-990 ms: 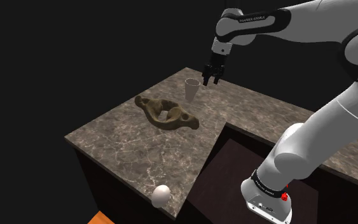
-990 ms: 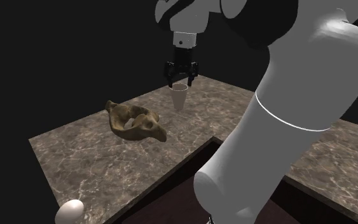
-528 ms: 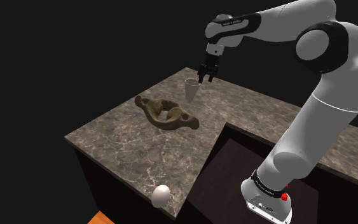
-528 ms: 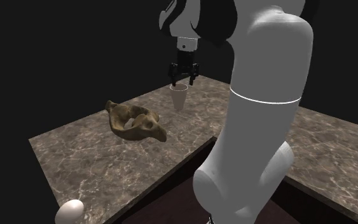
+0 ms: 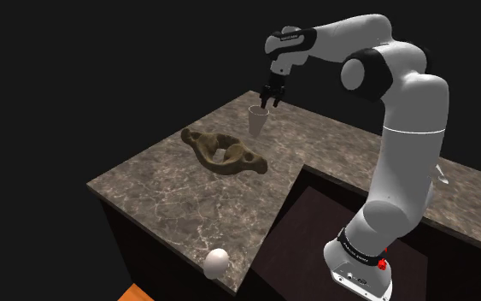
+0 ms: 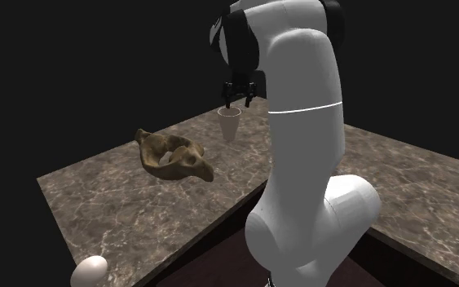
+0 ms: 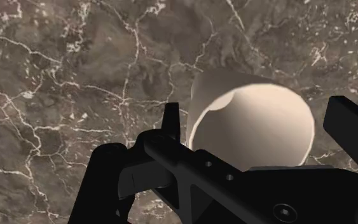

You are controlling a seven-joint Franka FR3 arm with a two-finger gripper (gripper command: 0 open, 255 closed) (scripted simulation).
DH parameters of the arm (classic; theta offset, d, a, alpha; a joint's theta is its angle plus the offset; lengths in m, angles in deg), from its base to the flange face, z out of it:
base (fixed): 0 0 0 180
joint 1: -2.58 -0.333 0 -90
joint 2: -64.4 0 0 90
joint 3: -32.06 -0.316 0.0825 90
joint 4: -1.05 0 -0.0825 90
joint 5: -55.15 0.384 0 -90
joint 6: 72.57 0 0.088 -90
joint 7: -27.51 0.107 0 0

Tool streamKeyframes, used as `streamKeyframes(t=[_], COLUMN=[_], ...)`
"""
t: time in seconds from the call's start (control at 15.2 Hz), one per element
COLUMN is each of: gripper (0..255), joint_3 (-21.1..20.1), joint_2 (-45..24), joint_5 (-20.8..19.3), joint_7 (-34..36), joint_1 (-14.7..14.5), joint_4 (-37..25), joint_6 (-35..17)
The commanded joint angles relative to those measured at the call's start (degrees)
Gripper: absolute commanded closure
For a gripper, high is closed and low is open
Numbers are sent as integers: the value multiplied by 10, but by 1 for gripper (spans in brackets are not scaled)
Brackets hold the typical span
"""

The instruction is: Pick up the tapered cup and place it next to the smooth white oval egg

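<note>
Hovering at the pale tapered cup (image 5: pixel 258 121), black jaws apart astride its rim, no grip yet; cup upright near the brown bone-shaped lump (image 5: pixel 225 154), smooth white egg (image 5: pixel 217 263) well apart from it, carry undone
</note>
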Motion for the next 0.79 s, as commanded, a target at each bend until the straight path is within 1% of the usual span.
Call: streamKeyframes(t=[0.0, 0.2, 0.26, 0.73], gripper=[0, 0, 0, 0], joint_3=[-2, -9, -10, -14], joint_2=[-42, -123, -124, -129], joint_5=[14, 36, 36, 41], joint_7=[-11, -21, -21, -27], joint_1=[16, 49, 49, 41], joint_4=[-46, -153, -154, -105], joint_6=[6, 34, 34, -20])
